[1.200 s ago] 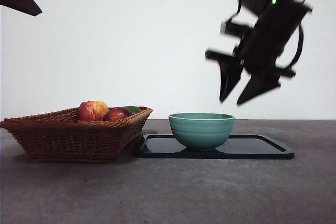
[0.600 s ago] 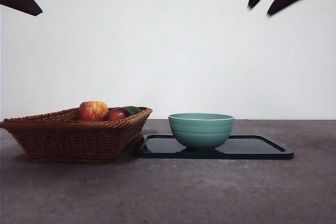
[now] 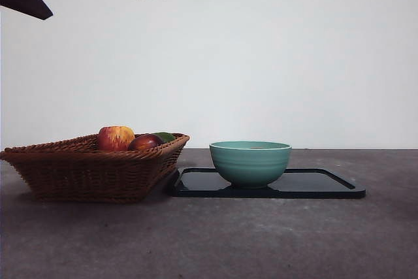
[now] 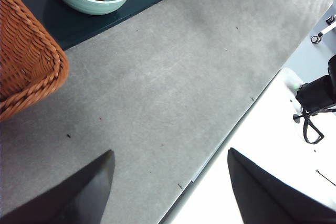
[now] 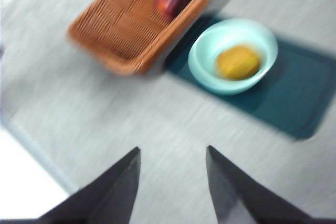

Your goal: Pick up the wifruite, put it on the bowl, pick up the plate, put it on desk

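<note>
Wifruite [image 5: 238,62] sits in the bowl [image 3: 251,162] — step one looks done. Both claws hang part open and empty, the right claw [image 5: 173,182] high above the tabletop [image 3: 209,240]. Next — the tray [image 3: 313,184], which needs a low edge grip.

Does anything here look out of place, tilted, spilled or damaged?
Nothing stands out. The small olive-brown oval fruit lies inside the teal-green ceramic bowl, which stands upright on the glossy black tray. The woven wicker basket sits level beside the tray, its fruit inside. No spill shows on the grey-brown desk.

wicker basket [image 3: 91,168] (apple [image 3: 115,138] inside) beside black tray [image 3: 313,184].
</note>
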{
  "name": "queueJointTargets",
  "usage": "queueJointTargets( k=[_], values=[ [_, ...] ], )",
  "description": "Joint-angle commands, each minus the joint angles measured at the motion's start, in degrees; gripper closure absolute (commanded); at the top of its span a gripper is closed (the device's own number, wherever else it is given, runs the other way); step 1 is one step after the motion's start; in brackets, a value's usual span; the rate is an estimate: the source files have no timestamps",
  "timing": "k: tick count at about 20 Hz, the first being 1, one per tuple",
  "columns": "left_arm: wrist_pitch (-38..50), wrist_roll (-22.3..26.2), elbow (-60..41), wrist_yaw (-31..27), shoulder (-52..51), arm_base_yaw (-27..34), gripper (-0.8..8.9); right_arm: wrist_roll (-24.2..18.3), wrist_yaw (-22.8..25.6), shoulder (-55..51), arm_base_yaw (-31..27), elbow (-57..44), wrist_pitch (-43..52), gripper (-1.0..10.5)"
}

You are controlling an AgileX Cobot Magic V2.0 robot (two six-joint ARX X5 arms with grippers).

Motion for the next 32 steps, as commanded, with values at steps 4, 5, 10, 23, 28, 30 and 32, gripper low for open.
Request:
queueJointTargets(
  k=[4, 5, 10, 23, 28, 30, 32],
  values=[
    [0.33, 0.72, 0.55, 0.28, 0.28, -0.28, 4.7, -0.44, -4.04, -1.79, 1.7, -6.97, 0.42, 7.5],
    [0.35, 0.72, 0.55, 0.28, 0.28, -0.28, 4.7, -0.44, -4.44, -1.99, 1.75, -7.91, 0.42, 7.5],
    [0.33, 0.72, 0.55, 0.28, 0.28, -0.28, 4.7, -0.42, -5.03, -2.03, 1.75, -8.48, 0.85, 7.5],
    [0.37, 0.72, 0.55, 0.28, 0.28, -0.28, 4.7, -0.44, -5.03, -2.01, 1.75, -8.48, 0.85, 7.5],
    [3.32, -1.86, 0.59, 0.24, 0.33, -0.31, 4.7, -0.44, -5.03, -2.01, 1.75, -8.46, 0.85, 7.5],
    [7.34, -4.83, 0.92, 0.2, 0.57, -0.35, 4.7, -0.44, -5.03, -2.01, 1.75, -8.46, 0.85, 7.5],
    [11.3, -6.69, 1.55, -0.76, 1.46, -0.96, 4.7, -0.44, -5.03, -2.01, 1.73, -8.46, 0.85, 7.5]
  ],
)
